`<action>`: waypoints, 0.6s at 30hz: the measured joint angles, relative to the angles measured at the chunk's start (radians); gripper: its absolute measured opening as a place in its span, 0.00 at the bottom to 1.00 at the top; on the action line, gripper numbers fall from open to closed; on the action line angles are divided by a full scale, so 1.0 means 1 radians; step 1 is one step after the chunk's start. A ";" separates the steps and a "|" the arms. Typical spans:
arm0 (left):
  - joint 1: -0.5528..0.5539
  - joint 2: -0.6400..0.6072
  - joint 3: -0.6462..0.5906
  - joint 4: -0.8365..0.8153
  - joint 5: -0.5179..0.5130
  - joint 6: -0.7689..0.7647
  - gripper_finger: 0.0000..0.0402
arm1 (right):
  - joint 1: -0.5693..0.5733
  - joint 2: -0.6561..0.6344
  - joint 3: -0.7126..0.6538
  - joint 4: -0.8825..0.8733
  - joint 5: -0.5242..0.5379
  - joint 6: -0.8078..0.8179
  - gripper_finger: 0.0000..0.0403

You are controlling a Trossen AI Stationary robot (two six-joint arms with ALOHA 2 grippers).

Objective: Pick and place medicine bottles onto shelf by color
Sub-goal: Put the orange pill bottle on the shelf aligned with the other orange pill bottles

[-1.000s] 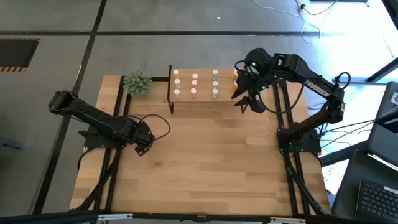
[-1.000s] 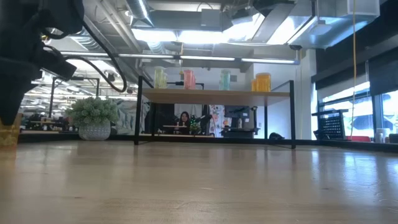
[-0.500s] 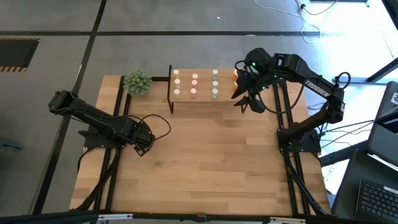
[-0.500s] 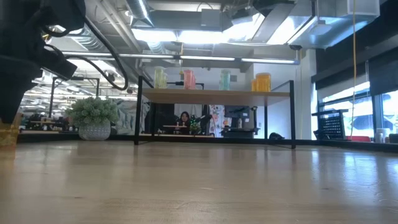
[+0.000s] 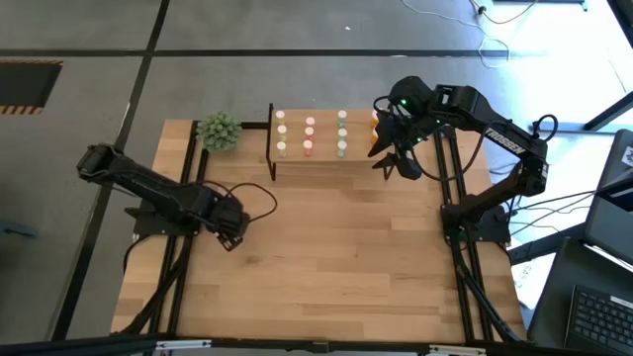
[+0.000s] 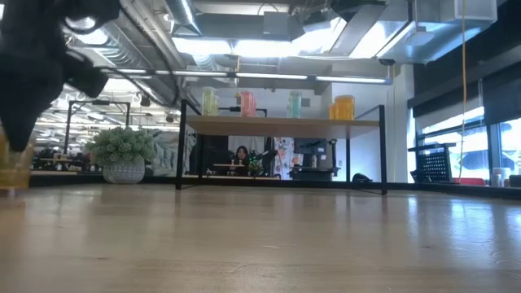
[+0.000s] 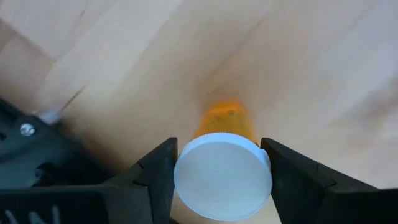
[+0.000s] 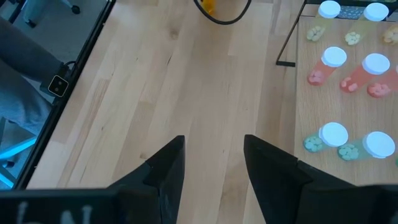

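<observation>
- Left gripper (image 7: 221,180) is low over the table (image 5: 336,267), well away from the shelf (image 5: 321,158) toward the table's left side, and its fingers (image 7: 158,171) straddle an orange bottle (image 7: 224,168) with a pale cap.
- Both fingers sit tight beside the cap, one on each side, gripping it.
- That orange bottle is held just above the bare wood, far from the shelf.
- Right gripper (image 5: 394,158) hovers just off the shelf's right end, fingers (image 8: 168,168) spread with nothing between them.
- On the shelf: rows of small capped bottles, a yellowish row (image 5: 281,132), a pink row (image 5: 310,134), a green row (image 5: 342,133).
- Larger orange bottles (image 6: 343,107) stand at the shelf's right end.
- A spiky green plant (image 5: 219,130) sits just off the shelf's left end.
</observation>
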 joint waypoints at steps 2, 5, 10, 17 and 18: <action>0.000 0.000 0.032 -0.001 -0.005 0.001 0.50 | 0.000 0.000 0.000 0.000 0.000 0.000 0.42; 0.000 0.000 0.087 -0.001 -0.009 0.032 0.50 | 0.000 0.000 0.000 0.000 0.000 0.000 0.42; 0.016 0.000 0.180 -0.002 -0.028 0.081 0.50 | 0.000 0.000 0.000 0.000 0.000 0.000 0.42; 0.082 0.007 0.326 -0.006 -0.062 0.187 0.49 | 0.000 0.000 0.000 0.000 0.000 0.000 0.42; 0.092 0.019 0.351 -0.007 -0.075 0.207 0.49 | 0.000 0.000 0.000 0.001 0.000 0.000 0.42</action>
